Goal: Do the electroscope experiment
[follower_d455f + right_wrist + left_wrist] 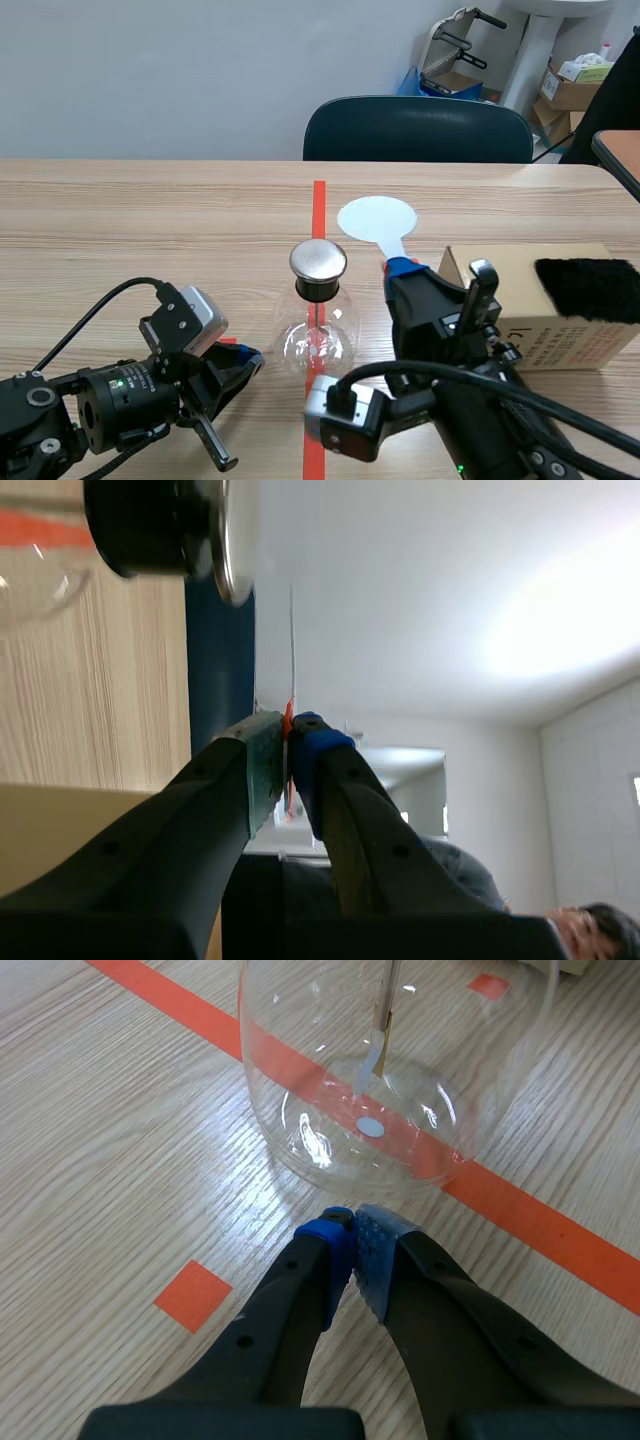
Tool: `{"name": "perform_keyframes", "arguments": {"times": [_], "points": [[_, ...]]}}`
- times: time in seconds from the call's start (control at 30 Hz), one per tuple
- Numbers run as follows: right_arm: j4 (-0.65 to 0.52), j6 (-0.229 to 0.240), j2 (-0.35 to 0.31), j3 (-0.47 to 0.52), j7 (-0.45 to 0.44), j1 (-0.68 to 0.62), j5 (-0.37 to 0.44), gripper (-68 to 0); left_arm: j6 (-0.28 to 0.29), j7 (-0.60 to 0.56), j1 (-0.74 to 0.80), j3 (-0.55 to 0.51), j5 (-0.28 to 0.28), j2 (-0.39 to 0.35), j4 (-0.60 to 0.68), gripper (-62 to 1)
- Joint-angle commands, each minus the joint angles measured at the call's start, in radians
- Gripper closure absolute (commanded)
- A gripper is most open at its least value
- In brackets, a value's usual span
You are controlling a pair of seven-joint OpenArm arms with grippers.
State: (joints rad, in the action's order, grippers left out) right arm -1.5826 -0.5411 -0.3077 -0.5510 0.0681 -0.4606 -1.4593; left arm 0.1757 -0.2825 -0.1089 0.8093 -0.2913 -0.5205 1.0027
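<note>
Wood counter [150, 220], scene view: flask [318, 335] stands on the red tape line, paddle [377, 218] just beyond its cap [318, 260].
Left wrist: my left tool [352, 1230] pressed together, empty, just short of the flask.
Right wrist: my right tool [289, 730] pinches the paddle edge-on, near the cap.

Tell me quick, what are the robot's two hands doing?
Left gripper: closed, empty.
Right gripper: closed on the white paddle.

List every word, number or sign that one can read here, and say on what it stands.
On the cardboard box, front face: dark letters and red lines of print, too blurred to read.
On the boxes at the far wall: labels too small to read.
On the white paddle and the electroscope: no text.
</note>
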Motion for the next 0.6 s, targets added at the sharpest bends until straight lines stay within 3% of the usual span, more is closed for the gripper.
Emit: {"name": "perform_keyframes", "arguments": {"times": [0.0, 0.33, 0.57], "points": [[-0.008, -0.011, -0.002, 0.008, -0.027, 0.009, -0.002, -1.3, -0.002, -0.017, -0.005, -0.002, -0.003, 0.008, 0.011, -3.1], [-0.008, -0.011, -0.003, 0.008, -0.198, 0.009, -0.002, -1.3, -0.006, -0.017, -0.005, -0.002, -0.003, 0.008, 0.011, -3.1], [-0.008, -0.011, -0.003, 0.008, -0.217, 0.009, -0.002, -1.3, -0.006, -0.017, -0.005, -0.002, -0.003, 0.008, 0.011, -3.1]]}}
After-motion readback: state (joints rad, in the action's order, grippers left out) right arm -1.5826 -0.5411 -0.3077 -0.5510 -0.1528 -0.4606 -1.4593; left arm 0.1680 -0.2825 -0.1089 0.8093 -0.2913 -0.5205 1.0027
